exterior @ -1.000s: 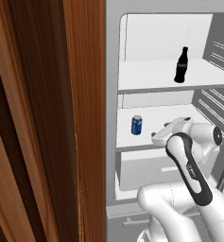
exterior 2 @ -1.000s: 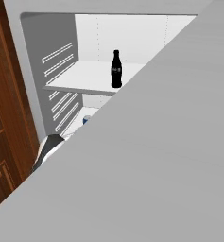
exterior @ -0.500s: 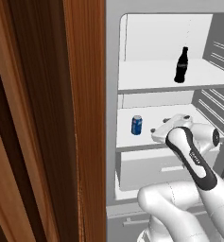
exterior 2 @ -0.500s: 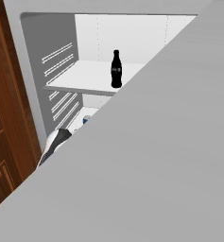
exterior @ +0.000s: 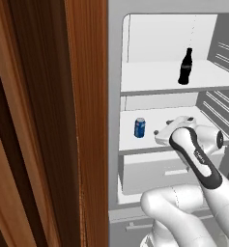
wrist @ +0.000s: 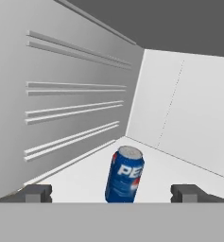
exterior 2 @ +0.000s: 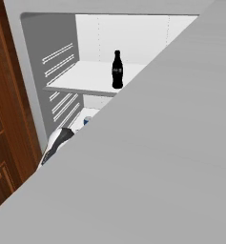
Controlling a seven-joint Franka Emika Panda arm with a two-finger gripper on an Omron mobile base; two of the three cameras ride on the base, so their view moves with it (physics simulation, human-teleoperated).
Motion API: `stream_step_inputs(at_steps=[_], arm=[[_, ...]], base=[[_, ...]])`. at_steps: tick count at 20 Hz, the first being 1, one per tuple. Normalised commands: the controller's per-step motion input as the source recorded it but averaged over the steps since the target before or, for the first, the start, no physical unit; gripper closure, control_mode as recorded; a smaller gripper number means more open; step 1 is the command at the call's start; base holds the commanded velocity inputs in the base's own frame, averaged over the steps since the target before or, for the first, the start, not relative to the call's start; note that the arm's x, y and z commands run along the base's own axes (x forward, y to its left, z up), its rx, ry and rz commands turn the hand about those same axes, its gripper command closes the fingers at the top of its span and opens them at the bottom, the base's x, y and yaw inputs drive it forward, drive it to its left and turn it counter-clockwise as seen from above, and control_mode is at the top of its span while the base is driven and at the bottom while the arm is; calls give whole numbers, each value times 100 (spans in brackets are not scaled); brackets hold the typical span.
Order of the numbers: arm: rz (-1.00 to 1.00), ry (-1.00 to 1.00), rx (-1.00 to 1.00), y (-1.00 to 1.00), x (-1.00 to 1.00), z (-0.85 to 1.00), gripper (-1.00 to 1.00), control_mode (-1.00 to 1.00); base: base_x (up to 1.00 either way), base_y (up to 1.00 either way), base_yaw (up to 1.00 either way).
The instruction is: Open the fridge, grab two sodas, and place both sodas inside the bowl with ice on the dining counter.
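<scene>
**Gripper reaches into fridge toward can**

Gripper (wrist: 111, 194) is spread wide in the hand view, holding nothing; one blue can (wrist: 124, 174) stands upright just ahead, between the fingertips.

Left base view: the arm stretches onto the middle shelf of the open fridge (exterior: 114, 72). One can (exterior: 139, 128) stands left of the hand, apart; one bottle (exterior: 185, 66) stands a shelf higher.

Right base view: the bottle (exterior 2: 117, 70) stands upright on the upper shelf.

Light: bright and even inside the fridge (exterior: 159, 72), with no lamp seen.
Shadows: very soft; a faint one lies under the blue can (wrist: 124, 175).
Glare: none; the black bottle (exterior 2: 117, 70) looks flat and dark.
Sharpness: a little soft all over, nothing smeared.
Edges: straight lines stay straight.
</scene>
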Motion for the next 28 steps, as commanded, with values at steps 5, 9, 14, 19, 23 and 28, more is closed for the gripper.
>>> stream_step_inputs(at_steps=[5, 9, 14, 19, 23, 28], arm=[[0, 0, 0, -4, 0, 0, -100, -100], [0, 0, 0, 0, 9, -5, -100, -100], [0, 0, 0, 0, 24, -7, -100, -100], [0, 0, 0, 0, 26, -7, -100, -100], [0, 0, 0, 1, 22, -8, -100, -100], [0, 0, 0, 5, 20, -20, -100, -100]], base=[[0, 0, 0], [0, 0, 0], [0, 0, 0], [0, 0, 0], [0, 0, 0], [0, 0, 0]])
